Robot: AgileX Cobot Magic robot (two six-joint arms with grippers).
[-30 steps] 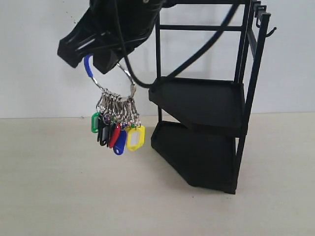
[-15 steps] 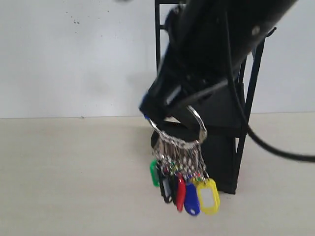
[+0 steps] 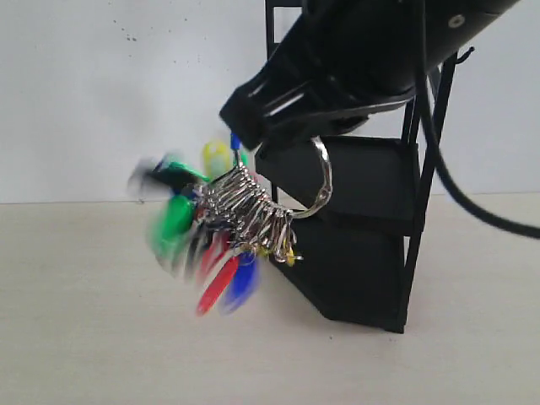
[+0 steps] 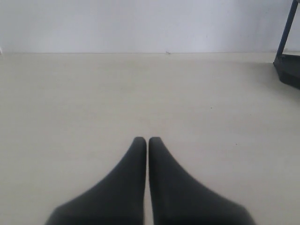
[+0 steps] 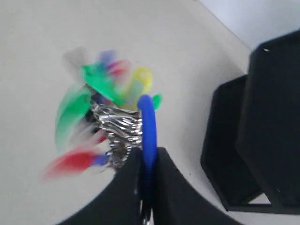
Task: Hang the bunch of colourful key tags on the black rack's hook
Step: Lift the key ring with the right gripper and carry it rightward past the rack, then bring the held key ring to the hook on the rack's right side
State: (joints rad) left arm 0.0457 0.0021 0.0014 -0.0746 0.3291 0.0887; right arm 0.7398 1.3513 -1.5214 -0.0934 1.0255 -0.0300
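Your right claw (image 5: 148,153) clamps the colourful plastic key tag bunch (image 3: 245,207) (tags blurred) before the far-edge black metal rack (image 3: 363,181); left claw (image 4: 148,142) is pressed together.

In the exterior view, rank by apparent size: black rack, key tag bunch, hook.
1. black rack, largest
2. key tag bunch, its tags smeared by blur
3. hook, smallest, a thin peg

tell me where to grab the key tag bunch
Grip the blue sleeve on the large silver ring, from above, as the right hand does: it is the one thick, firm part. The tags and small rings hang loose, blurred mid-swing, and the ring's bare arc is left free for hanging.
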